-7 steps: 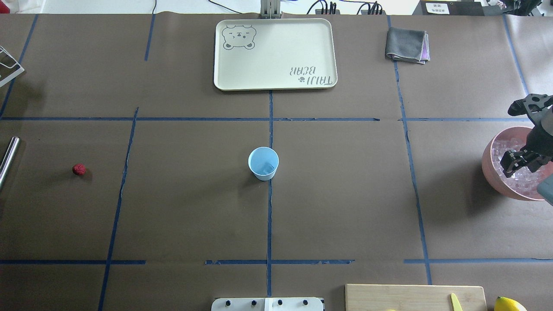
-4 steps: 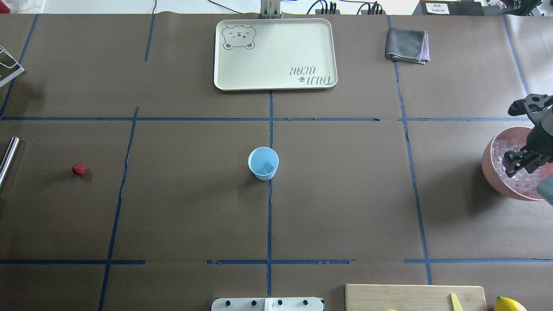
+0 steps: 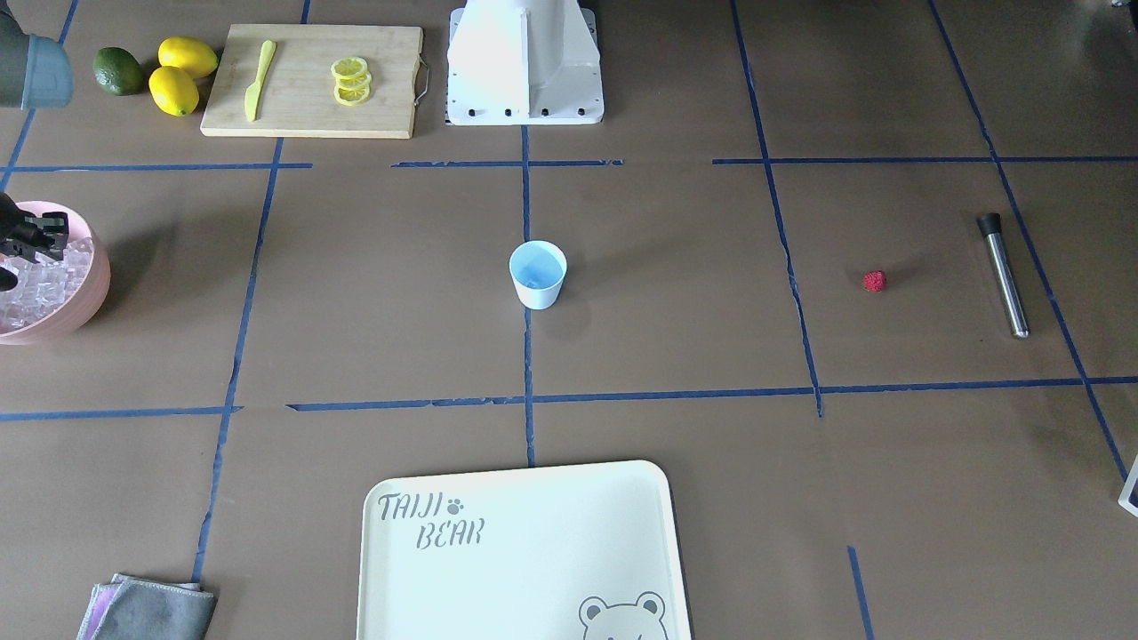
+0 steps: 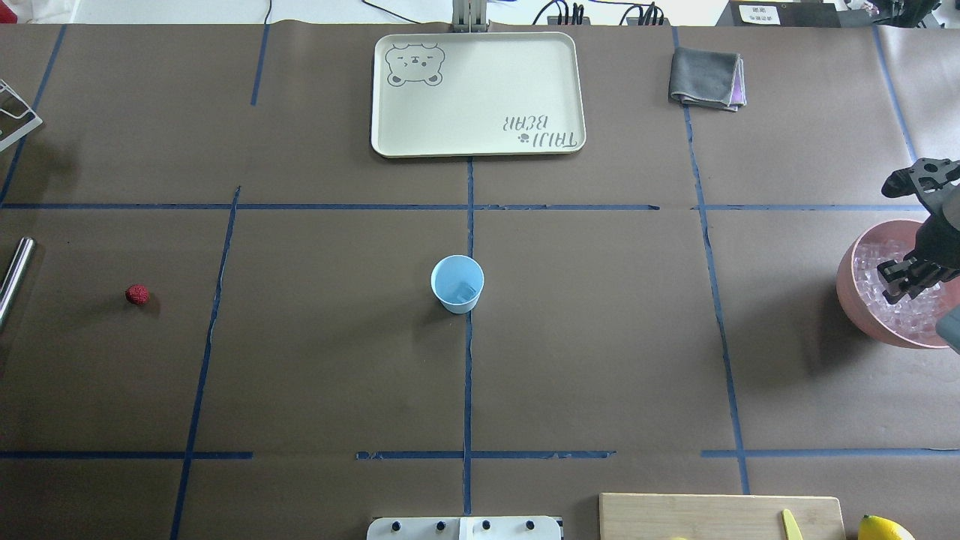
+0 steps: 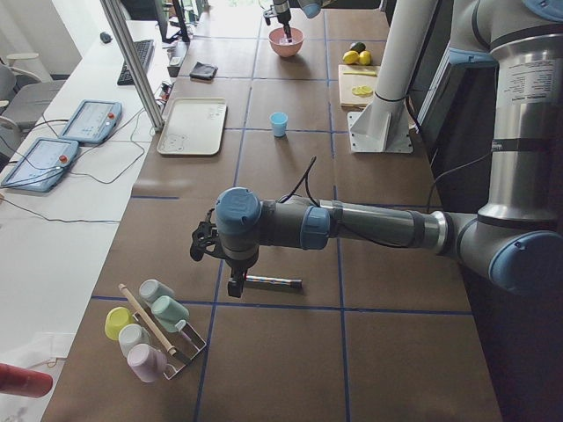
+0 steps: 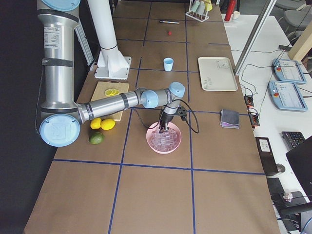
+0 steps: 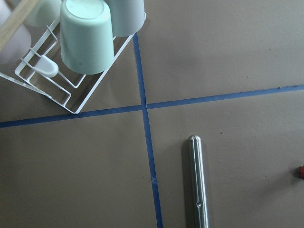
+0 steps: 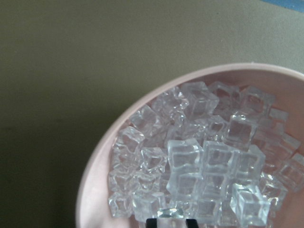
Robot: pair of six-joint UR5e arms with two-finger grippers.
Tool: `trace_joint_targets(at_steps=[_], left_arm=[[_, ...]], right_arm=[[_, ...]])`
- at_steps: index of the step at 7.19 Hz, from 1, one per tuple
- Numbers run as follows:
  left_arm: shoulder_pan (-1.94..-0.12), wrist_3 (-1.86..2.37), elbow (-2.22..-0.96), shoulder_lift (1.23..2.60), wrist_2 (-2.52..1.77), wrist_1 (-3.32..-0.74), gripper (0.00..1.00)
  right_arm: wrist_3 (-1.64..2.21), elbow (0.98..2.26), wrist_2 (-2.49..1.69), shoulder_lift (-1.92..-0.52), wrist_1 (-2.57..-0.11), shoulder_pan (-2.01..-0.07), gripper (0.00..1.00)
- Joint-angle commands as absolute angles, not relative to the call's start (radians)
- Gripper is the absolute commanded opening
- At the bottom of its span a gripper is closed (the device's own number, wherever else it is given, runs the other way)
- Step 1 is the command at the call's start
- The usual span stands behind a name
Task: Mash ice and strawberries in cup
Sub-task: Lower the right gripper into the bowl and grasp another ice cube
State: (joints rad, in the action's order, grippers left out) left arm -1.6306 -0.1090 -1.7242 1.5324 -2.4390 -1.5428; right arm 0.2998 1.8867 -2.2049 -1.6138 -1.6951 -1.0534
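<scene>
Seen from the front, the cup (image 3: 538, 274) stands in the middle of the table (image 3: 676, 267). The strawberry (image 3: 875, 281) lies well apart toward the robot's left, and the right claw (image 3: 36, 242) hangs over the ice (image 3: 40, 284) in the pink bowl (image 3: 91, 298). The view from the left end shows the left claw (image 5: 234, 286) high above a metal rod (image 5: 274, 282), but I cannot tell whether it is wide or narrow. In the right wrist view, the right claw's two dark fingertips (image 8: 152, 222) are set narrow with one cube held between them.
</scene>
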Motion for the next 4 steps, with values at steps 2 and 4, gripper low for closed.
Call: trace_joint_targets(at_steps=[2, 4], left_arm=[[-1.631, -0.109, -1.724, 1.532, -2.439, -1.542, 1.00], [-1.631, -0.109, -1.721, 1.532, -2.439, -1.542, 1.00]], right_arm=[[0.299, 2.121, -2.206, -1.580, -1.908, -1.120, 0.00], [0.336, 2.113, -2.201, -1.363, -2.062, -1.115, 0.00]])
